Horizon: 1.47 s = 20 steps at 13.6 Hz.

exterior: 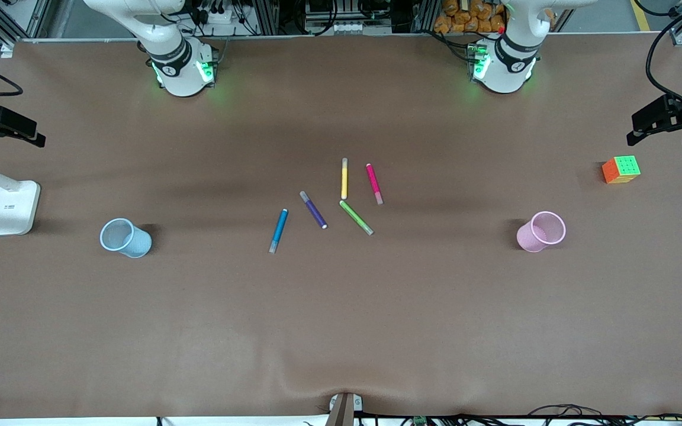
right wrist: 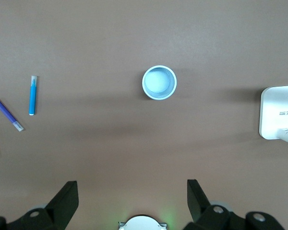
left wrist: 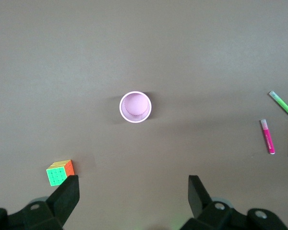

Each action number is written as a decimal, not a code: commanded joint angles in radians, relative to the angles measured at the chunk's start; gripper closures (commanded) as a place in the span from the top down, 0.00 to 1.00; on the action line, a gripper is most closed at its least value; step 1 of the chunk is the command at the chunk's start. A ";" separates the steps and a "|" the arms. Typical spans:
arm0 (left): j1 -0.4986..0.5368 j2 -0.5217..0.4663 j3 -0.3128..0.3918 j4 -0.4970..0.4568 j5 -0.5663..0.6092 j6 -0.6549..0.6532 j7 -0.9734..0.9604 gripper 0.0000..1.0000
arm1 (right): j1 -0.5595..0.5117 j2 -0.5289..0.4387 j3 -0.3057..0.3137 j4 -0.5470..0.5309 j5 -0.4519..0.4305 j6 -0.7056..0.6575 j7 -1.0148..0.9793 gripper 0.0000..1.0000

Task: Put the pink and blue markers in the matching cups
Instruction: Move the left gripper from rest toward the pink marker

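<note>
The brown bench [exterior: 341,319] carries everything. At the right arm's end stands a white lamp base [exterior: 13,207], and nearer mid-bench from it the blue cup [exterior: 125,237] stands upright, rim open to the camera above. The pink cup [exterior: 541,231] stands upright toward the left arm's end, with a colour cube [exterior: 621,169] at about two o'clock from it in the front view. Five pens lie loose mid-bench, none touching a cup: the blue marker [exterior: 278,231] at about seven o'clock of the cluster, the purple pen [exterior: 313,209] just beside it, the green pen [exterior: 356,217] at five o'clock, the yellow pen [exterior: 344,178] at twelve and the pink marker [exterior: 374,184] at about one o'clock (close beside the yellow, not touching). The left gripper [left wrist: 133,191] hangs high over the pink cup, jaws wide and empty; the right gripper [right wrist: 132,194] hangs high over the blue cup, jaws likewise wide and empty.
</note>
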 commanded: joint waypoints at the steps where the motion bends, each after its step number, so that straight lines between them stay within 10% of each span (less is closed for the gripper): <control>1: -0.004 0.006 -0.003 0.020 0.011 -0.017 -0.008 1.00 | -0.005 -0.003 0.003 -0.004 0.003 -0.005 0.002 1.00; 20: -0.115 0.200 -0.069 0.021 -0.043 0.012 -0.215 1.00 | -0.005 0.000 0.003 -0.004 0.003 -0.006 -0.001 1.00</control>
